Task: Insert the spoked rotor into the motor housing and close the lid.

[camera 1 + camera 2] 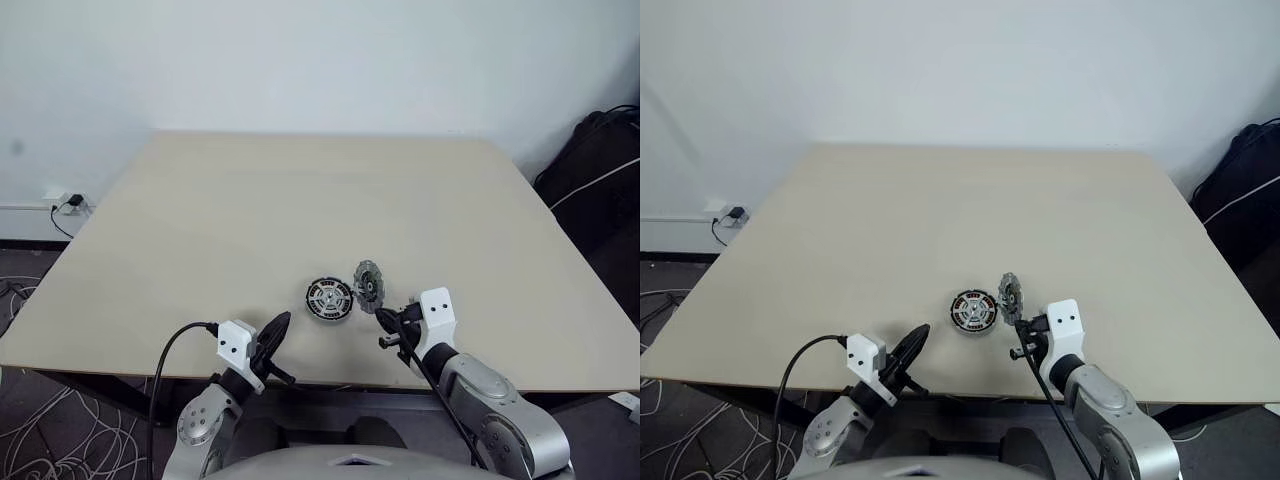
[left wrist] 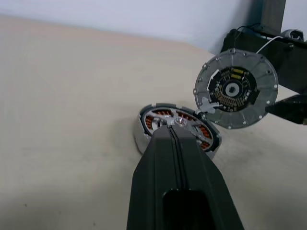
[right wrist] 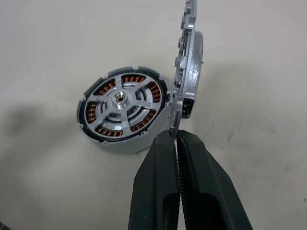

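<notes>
Lid (image 3: 188, 67) pinched upright by right hand (image 3: 178, 136).
Held beside rotor-filled motor housing (image 3: 123, 109) on table (image 1: 250, 220); left hand (image 1: 277, 330) pressed together.

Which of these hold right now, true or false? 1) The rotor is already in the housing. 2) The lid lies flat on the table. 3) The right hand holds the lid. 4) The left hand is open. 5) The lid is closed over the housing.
1) True: the spoked rotor sits inside the motor housing.
2) False: the lid stands on edge beside the housing.
3) True: the right hand pinches the lid's edge.
4) False: the left hand is shut, holding nothing.
5) False: the housing is uncovered.
</notes>
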`<action>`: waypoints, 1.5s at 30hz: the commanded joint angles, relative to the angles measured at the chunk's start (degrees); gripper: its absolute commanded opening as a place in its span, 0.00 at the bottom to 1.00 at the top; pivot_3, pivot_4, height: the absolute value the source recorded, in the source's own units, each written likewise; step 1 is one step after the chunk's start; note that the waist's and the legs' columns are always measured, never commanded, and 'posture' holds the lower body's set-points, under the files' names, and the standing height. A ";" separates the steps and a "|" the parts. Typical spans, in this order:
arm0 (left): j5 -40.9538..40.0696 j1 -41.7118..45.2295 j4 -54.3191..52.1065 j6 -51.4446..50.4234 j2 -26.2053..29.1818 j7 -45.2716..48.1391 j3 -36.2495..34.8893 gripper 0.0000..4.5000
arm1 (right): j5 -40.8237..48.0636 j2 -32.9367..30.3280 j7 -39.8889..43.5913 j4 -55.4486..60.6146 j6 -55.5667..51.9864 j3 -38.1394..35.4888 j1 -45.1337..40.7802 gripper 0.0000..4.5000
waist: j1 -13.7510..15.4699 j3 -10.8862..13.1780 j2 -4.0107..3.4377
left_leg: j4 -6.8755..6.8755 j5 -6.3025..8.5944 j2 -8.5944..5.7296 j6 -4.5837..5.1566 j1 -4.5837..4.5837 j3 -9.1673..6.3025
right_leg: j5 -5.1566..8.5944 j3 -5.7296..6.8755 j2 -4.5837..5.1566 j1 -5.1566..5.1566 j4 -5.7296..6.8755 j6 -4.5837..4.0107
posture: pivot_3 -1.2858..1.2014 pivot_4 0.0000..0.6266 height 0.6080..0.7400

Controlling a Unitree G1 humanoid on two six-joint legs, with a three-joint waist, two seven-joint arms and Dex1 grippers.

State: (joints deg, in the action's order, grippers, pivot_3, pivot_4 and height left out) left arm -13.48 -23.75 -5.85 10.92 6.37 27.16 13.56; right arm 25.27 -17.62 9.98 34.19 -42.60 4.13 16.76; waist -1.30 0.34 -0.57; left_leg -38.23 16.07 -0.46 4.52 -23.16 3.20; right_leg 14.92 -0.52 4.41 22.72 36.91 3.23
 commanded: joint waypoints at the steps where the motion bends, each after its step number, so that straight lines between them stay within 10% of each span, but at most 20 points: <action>1: 0.16 0.15 -5.06 -1.24 -0.24 -0.93 0.89 0.00 | 0.70 0.54 1.37 4.01 0.39 1.48 -3.05 0.01 | 0.05 0.00 0.00 | 0.00 0.00 0.00 0.00 0.00 0.00 | 0.00 0.00 0.00 0.00 0.00 0.00 | 0.52 0.00 1.00; 21: 0.05 -0.53 -15.27 -9.90 0.45 -5.93 2.69 0.00 | -3.89 -0.49 2.70 -0.86 -3.59 8.87 -10.22 0.01 | 0.33 -0.07 0.11 | 0.01 0.00 -0.01 -0.01 0.17 0.00 | 0.00 0.00 -0.02 -0.17 -0.03 -0.01 | 0.52 0.00 1.00; 45: -2.54 2.86 0.92 -0.20 0.31 0.83 -2.87 0.00 | -28.19 -7.70 11.44 -9.54 22.54 21.75 -14.94 0.01 | 0.67 -0.07 0.27 | -0.01 -0.15 -0.03 0.23 0.24 0.01 | 0.01 0.04 -0.05 -0.22 -0.03 -0.02 | 0.52 0.00 1.00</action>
State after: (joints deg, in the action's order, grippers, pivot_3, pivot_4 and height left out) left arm -15.32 -21.95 -4.59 9.24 6.87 27.29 11.21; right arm -2.44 -25.33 19.55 23.80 -24.08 24.38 2.60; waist -0.63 0.27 -0.30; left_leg -38.25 15.92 -0.50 4.75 -22.92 3.21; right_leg 14.93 -0.48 4.37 22.49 36.89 3.21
